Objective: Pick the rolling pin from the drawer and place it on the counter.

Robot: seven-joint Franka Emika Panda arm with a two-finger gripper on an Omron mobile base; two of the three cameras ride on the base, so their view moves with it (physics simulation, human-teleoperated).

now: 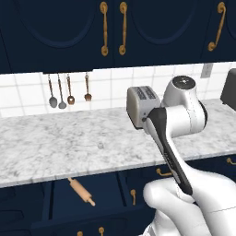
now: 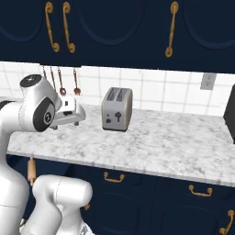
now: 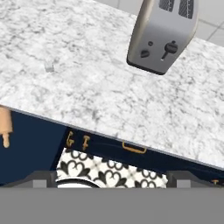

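Note:
The rolling pin (image 1: 82, 191) lies at a slant in the open navy drawer (image 1: 62, 205), under the counter's front edge at the left. It also peeks out below the marble in the right base view (image 2: 31, 170) and at the left edge of the hand view (image 3: 5, 124). My gripper (image 2: 66, 125) hangs open above the counter (image 1: 69, 143), near its front edge and to the right of the drawer, with nothing between its fingertips (image 3: 43, 177). In the left base view my own arm covers the hand.
A silver toaster (image 2: 117, 109) stands at the back of the counter, close behind the hand. Spoons and a fork (image 1: 62, 92) hang on the tiled wall. Upper cabinets (image 1: 115, 32) overhang the counter. A dark appliance (image 1: 229, 87) sits at the far right.

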